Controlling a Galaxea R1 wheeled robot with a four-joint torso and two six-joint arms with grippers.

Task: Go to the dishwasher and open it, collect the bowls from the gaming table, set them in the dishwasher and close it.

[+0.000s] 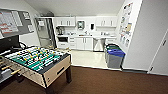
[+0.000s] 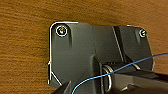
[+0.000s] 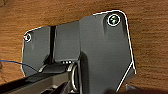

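Left wrist: my dark wrist plate [image 2: 82,55] faces down, thin blue cable [image 2: 120,68] crossing it.
Right wrist: my plate [image 3: 100,50] likewise faces down.

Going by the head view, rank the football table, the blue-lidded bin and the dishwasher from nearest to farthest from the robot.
1. Football table: nearest, low on the left, on the brown carpet.
2. Blue-lidded bin: farther on, to the right, against the white wall at the edge of the light floor.
3. Dishwasher: farthest, its steel front set in the white cabinets along the back wall.

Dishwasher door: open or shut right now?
Shut. The dishwasher shows a flat steel front flush with the white cabinets; no racks visible.
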